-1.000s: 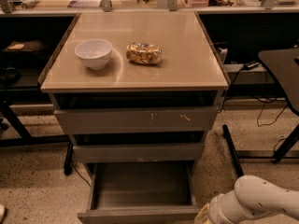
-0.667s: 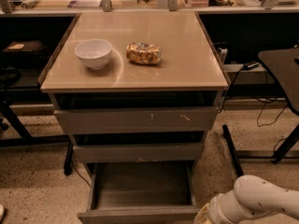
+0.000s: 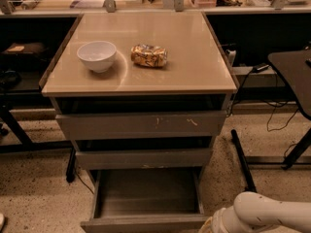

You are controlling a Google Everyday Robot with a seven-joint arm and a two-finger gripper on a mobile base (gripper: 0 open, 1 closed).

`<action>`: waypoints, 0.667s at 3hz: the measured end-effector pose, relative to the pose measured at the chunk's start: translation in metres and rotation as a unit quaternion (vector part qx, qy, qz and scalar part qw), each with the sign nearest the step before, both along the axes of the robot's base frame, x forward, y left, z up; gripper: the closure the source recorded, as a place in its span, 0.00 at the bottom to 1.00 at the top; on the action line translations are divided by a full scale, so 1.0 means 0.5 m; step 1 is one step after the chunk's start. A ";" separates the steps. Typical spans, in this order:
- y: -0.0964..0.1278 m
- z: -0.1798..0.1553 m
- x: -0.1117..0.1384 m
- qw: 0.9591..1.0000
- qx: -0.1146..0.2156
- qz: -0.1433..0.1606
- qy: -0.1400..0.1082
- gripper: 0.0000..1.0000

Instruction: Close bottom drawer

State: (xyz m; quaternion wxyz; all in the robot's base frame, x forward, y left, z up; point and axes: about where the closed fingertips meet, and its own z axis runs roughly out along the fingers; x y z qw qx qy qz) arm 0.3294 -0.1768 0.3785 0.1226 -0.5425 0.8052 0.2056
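Widely open grey bottom drawer (image 3: 146, 198), gripper off-frame

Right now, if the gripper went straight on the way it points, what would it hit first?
Probably the bottom drawer, near the right end of its front. The gripper is out of view past the picture's lower right edge; its arm points toward the open drawer, but depth is unclear.

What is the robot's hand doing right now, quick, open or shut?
The gripper: cannot be told. It is out of view past the picture's bottom edge, at the end of the white arm, beside the right front corner of the open bottom drawer.
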 end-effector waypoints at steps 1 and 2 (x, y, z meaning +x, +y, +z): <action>-0.025 -0.082 0.066 0.997 -0.006 -0.005 -0.078 1.00; -0.061 -0.143 0.114 0.992 -0.005 -0.016 -0.126 1.00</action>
